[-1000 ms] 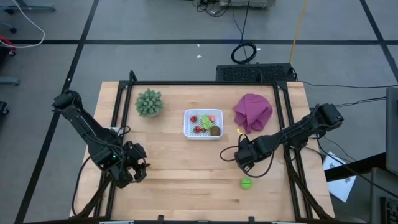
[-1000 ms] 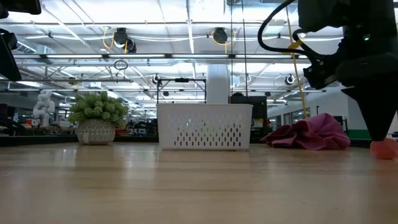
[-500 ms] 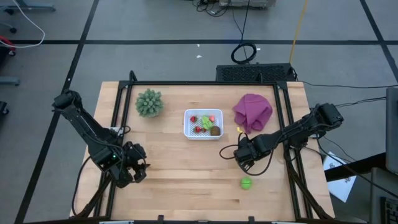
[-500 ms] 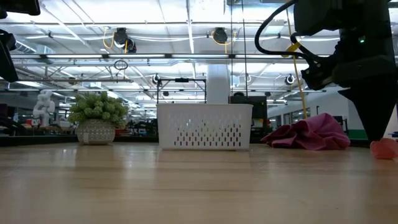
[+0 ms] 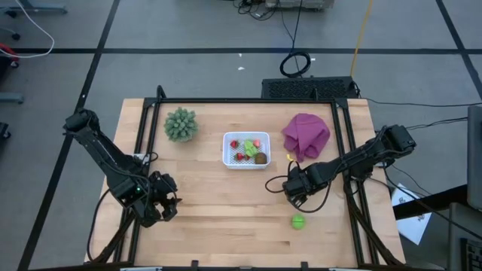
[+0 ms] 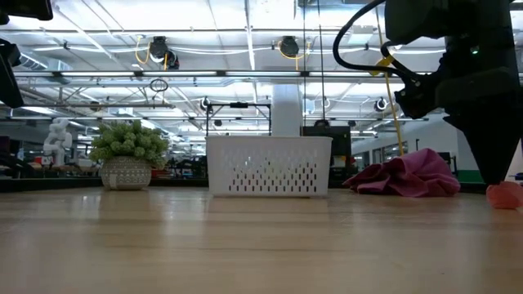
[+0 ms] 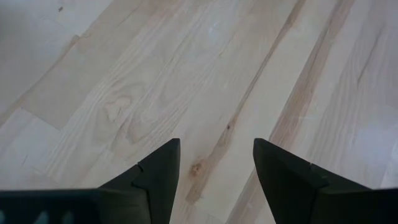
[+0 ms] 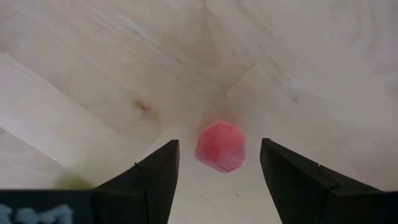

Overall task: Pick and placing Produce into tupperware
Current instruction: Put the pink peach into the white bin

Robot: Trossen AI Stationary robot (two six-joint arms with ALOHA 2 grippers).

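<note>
- Set against the picture from a second ago, the right gripper has not moved and still hangs over the pink piece; the left arm, the basket and the loose produce lie where they did.
- Nearest the near edge, right of centre, a bright green piece sits alone on the wooden table, clear of both arms.
- Just behind it, the right gripper points down at the boards with its fingers spread apart and holding nothing.
- In the right wrist view, a small pink-red piece lies on the wood in the gap between those two fingers, touching neither, slightly beyond their tips.
- That piece is rounded with flat facets, matte and coral-pink; in the low view it shows at the right edge, under the dark arm.
- Near the table's left near corner, the left gripper waits above bare wood, its fingers parted with nothing between them.
- Farther back, at the table's middle, the white perforated tupperware stands upright and holds red bits, a green piece and a brown oval.
- Toward the far left stands a spiky grey-green plant; toward the far right lies a crumpled purple cloth, near the tupperware but apart from it.
</note>
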